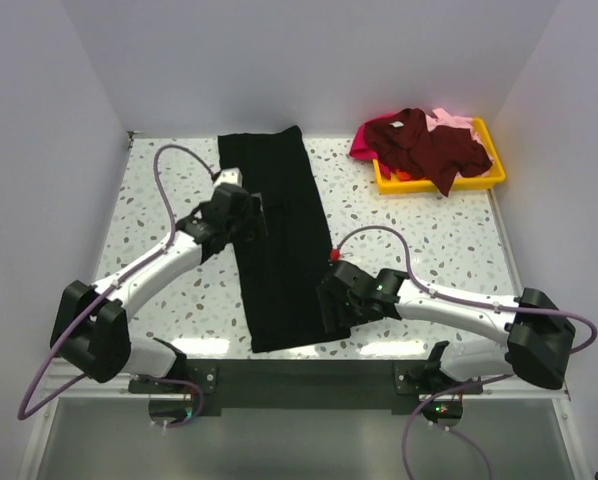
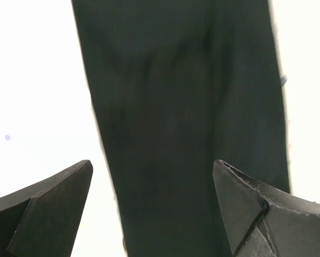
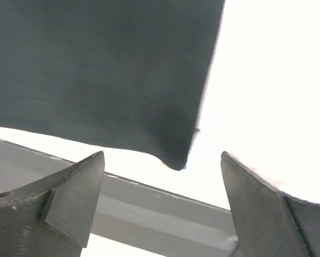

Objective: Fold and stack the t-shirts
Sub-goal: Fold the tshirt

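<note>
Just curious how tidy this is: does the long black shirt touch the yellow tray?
Apart. The top view shows bare speckled table between the black shirt and the yellow tray.

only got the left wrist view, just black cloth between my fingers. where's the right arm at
Observer: The right gripper hangs open over the near right corner of the black shirt, not gripping it.
Operator: is the shirt folded up at all
Observer: It lies as one long narrow strip, running from about the far edge of the table to its near edge.
Operator: and the other shirts
Observer: They are heaped in the yellow tray at the far right corner, with a maroon shirt on top.
</note>
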